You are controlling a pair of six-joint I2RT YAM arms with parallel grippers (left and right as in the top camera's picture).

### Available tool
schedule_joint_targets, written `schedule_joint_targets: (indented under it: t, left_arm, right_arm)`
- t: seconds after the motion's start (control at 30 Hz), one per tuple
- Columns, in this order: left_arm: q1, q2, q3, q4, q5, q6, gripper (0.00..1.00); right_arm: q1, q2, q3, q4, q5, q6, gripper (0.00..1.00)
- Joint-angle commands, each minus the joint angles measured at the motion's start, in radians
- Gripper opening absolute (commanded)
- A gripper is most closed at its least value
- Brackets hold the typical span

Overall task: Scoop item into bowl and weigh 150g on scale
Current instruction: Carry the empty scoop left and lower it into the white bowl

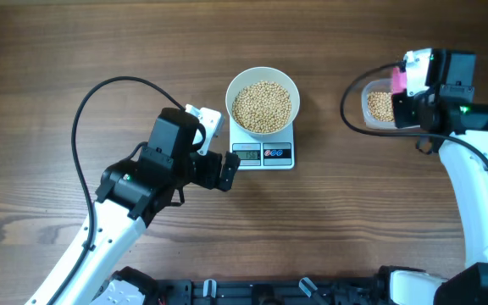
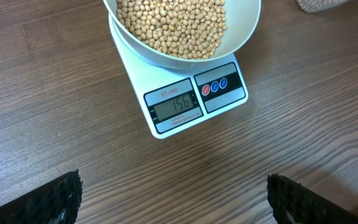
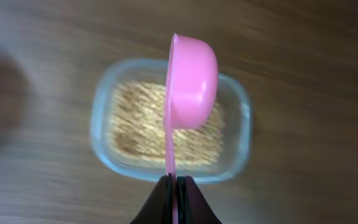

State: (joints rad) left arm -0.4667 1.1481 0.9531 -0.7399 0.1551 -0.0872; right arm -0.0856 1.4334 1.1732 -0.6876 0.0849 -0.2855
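right gripper jaws clamp scoop above tub, right of scale | left gripper jaws wide | adjust bowl by few beans, check display

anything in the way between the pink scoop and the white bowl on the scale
Nothing visible does. The table between the pink scoop over the clear tub and the bowl is bare; the left gripper is beside the scale, off that path.
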Motion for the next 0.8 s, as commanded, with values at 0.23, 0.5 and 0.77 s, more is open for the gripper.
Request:
schedule_joint_targets:
  t: [0.23, 0.5, 0.77]
  left_arm:
    - [-0.003, 0.004, 0.004, 0.003, 0.009, 0.020, 1.00]
    - [-0.003, 0.004, 0.004, 0.003, 0.009, 0.020, 1.00]
    - [-0.003, 0.004, 0.004, 0.003, 0.009, 0.020, 1.00]
  right_arm:
    - [0.004, -0.182, 0.039, 0.200, -0.634, 0.100, 0.04]
    - [0.116, -0.079, 0.037, 0.319, -0.792, 0.231, 0.05]
    - [0.352, 0.053, 0.037, 0.328, -0.463, 0.107, 0.04]
